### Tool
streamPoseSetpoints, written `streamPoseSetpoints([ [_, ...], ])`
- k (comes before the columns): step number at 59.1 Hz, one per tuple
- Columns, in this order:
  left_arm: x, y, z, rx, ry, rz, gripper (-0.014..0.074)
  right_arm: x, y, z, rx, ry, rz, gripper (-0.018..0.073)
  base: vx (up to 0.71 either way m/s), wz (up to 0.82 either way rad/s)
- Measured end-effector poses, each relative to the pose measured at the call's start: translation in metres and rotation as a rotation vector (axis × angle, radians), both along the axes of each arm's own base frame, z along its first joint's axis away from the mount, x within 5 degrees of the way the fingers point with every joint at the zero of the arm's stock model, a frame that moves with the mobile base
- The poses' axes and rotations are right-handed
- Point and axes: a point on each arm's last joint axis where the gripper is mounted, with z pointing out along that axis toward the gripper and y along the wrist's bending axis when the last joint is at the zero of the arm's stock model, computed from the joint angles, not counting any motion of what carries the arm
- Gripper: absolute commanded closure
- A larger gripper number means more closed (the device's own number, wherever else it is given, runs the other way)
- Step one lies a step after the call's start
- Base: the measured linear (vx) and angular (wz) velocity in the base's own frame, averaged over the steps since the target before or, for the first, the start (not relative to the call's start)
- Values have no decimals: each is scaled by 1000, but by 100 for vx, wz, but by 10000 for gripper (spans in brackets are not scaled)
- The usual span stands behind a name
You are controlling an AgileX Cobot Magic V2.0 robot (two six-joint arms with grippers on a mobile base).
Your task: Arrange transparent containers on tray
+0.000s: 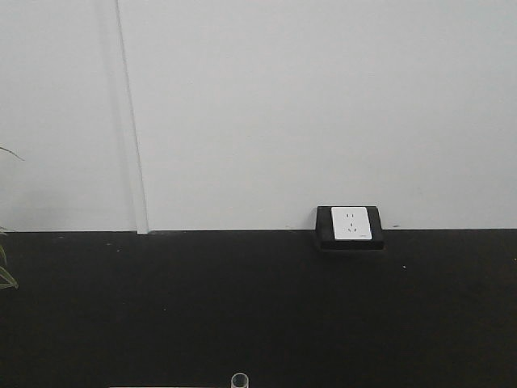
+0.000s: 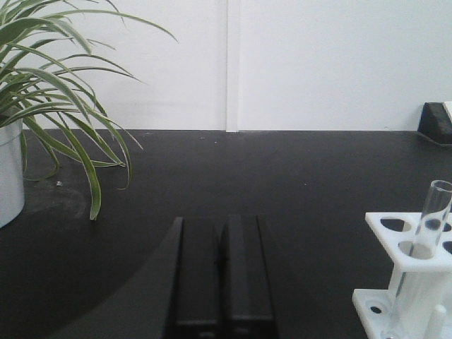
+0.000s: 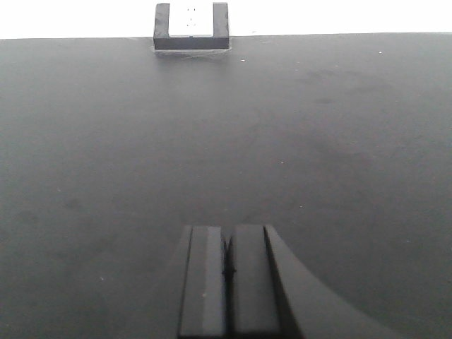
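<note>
The surface is a matte black tabletop (image 1: 242, 307) that meets a white wall (image 1: 323, 105). The front view shows a socket (image 1: 350, 224) in a black housing at the foot of the wall. Of the test tube (image 1: 239, 380), only the round rim shows, at the bottom edge.

The left wrist view shows a striped plant (image 2: 49, 85) in a white pot (image 2: 8, 169). It also shows the tube standing upright in a white rack (image 2: 385, 239) at lower right. The left gripper (image 2: 222, 275) has its fingers pressed together, with nothing between them.

The right wrist view shows the tabletop running to the socket. The right gripper (image 3: 227, 282) is likewise closed and empty.
</note>
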Motion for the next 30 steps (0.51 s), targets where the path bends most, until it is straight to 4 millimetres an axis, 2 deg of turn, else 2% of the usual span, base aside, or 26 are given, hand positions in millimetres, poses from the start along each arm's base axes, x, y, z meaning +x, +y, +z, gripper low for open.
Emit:
streamPoseSetpoints([
  [30, 0, 0, 0, 0, 0, 0, 603, 0, 0, 0, 0, 0, 0, 571, 0, 0],
])
